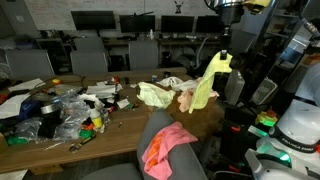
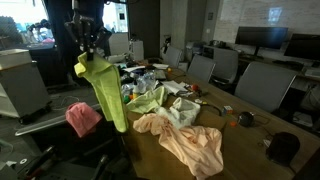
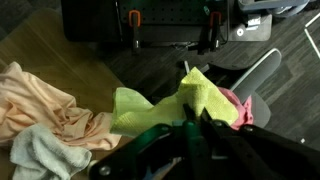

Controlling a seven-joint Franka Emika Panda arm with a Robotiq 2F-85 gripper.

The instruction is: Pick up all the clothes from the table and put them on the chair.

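Note:
My gripper (image 1: 225,47) (image 2: 90,48) (image 3: 193,115) is shut on a pale yellow-green garment (image 1: 210,82) (image 2: 106,95) (image 3: 165,105). It hangs in the air off the table's end, above the grey chair (image 1: 150,126) (image 2: 45,118). A pink garment (image 1: 165,148) (image 2: 82,118) (image 3: 238,108) lies on the chair seat. On the brown table (image 1: 60,155) (image 2: 250,150) (image 3: 70,50) rest a peach-orange garment (image 1: 188,98) (image 2: 195,145) (image 3: 45,105), a white one (image 2: 182,110) (image 3: 45,155) and a pale one (image 1: 155,95) (image 2: 148,100).
Clear plastic bags and small colourful odds and ends (image 1: 60,112) cover the far half of the table. Darker office chairs (image 1: 90,55) (image 2: 250,85) stand along it, with black monitors (image 1: 100,20) behind. A white robot base (image 1: 300,125) stands beside the chair.

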